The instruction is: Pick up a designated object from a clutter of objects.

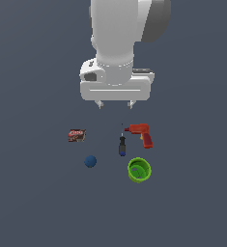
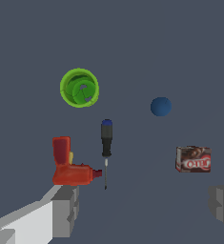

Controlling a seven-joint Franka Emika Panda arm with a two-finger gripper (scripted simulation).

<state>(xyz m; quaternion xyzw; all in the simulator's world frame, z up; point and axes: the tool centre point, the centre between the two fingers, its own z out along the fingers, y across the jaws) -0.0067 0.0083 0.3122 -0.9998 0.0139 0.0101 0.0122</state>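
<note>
Here, in the exterior view, the gripper (image 1: 115,104) hangs high with its fingers wide apart, holding nothing. The green cup (image 1: 139,170) sits well below it, beside the screwdriver (image 1: 122,144) and red drill (image 1: 141,133). In the wrist view, the cup (image 2: 79,87) lies far ahead of the fingers (image 2: 66,209), past the screwdriver (image 2: 106,148), with the blue ball (image 2: 160,106) and snack packet (image 2: 193,159) off to one side.

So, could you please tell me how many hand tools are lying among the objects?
2: the red drill and the screwdriver beside it, both lying between the gripper and the green cup.
</note>
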